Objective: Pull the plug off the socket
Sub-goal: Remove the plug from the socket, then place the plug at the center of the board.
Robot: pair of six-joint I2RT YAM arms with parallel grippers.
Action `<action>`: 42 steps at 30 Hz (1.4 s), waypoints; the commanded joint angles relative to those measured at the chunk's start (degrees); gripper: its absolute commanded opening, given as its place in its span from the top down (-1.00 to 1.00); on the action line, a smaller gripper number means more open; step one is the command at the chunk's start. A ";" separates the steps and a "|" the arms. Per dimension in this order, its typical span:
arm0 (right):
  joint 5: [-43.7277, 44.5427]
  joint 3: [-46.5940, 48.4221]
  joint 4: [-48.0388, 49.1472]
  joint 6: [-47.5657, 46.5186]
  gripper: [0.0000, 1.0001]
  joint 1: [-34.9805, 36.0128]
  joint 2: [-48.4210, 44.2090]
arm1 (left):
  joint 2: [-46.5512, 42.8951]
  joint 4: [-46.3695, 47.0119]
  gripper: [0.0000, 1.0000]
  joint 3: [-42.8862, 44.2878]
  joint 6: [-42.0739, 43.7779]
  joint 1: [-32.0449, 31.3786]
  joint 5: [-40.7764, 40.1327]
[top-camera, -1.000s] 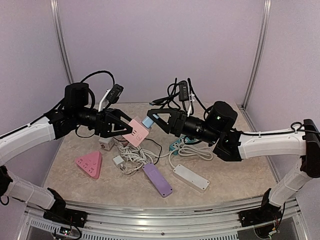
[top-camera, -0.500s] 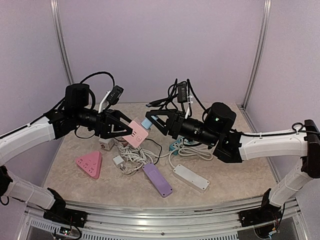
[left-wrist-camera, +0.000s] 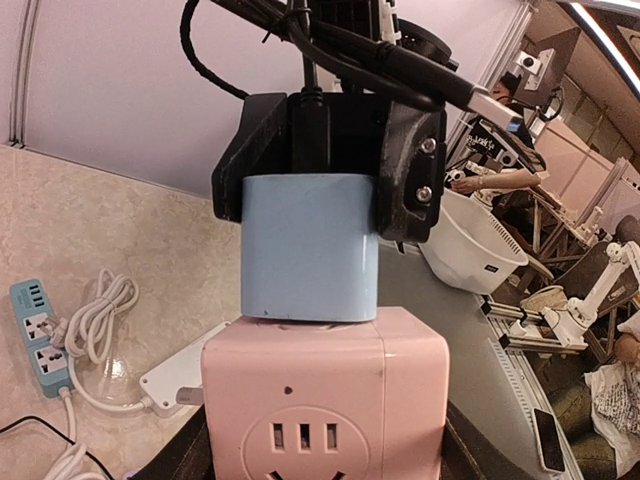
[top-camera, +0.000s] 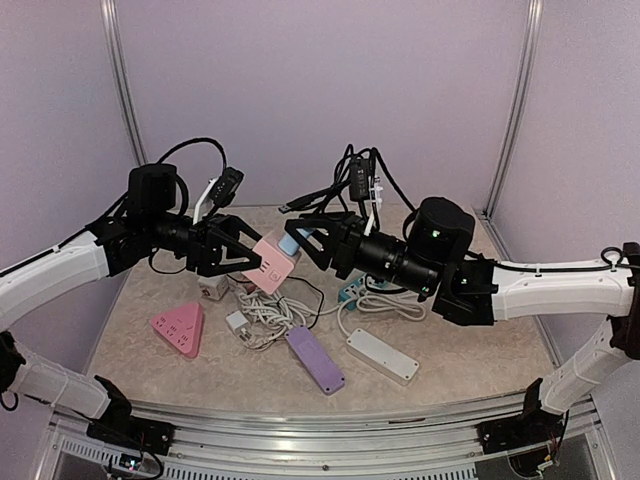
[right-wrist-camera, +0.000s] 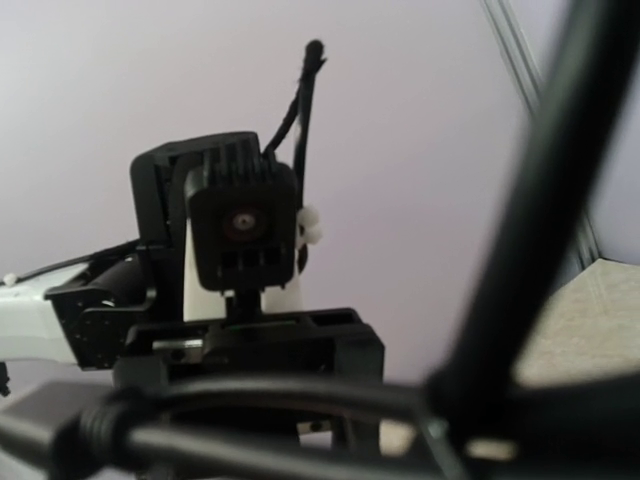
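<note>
Two arms meet nose to nose over the middle of the table [top-camera: 480,340], and between them hang the two things that matter: one pink socket cube [top-camera: 274,260] and one light blue plug [top-camera: 293,243]. Both are held up off the table, and the plug's end sits against the cube's face.

Below them I count four power strips lying flat:
- a pink triangular strip [top-camera: 180,328]
- a purple strip [top-camera: 316,359]
- a white strip [top-camera: 381,356]
- a teal strip [top-camera: 350,290]

There are also two small white blocks [top-camera: 237,323] and a tangle of white cable [top-camera: 275,312].

The left wrist view shows the joint close up, which the top view cannot. The plug is seated flush on the cube with no gap showing, and the black fingers [left-wrist-camera: 405,170] of the right gripper [top-camera: 310,245] press on its two sides. A black cable [left-wrist-camera: 310,120] leaves the back of the plug between them.

The right wrist view shows neither the plug nor the cube. Blurred black cable crosses the foreground, and the left arm [right-wrist-camera: 60,320] faces it from behind.

The left gripper [top-camera: 252,262] is clamped on the pink cube, one finger on either side. Both forearms reach inward from the sides, roughly level, with the grippers pointing at each other.
</note>
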 commanded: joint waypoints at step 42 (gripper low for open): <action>-8.33 -5.72 6.21 8.66 1.00 -9.04 -1.40 | -0.29 -1.33 1.00 2.37 -0.73 -0.18 -1.47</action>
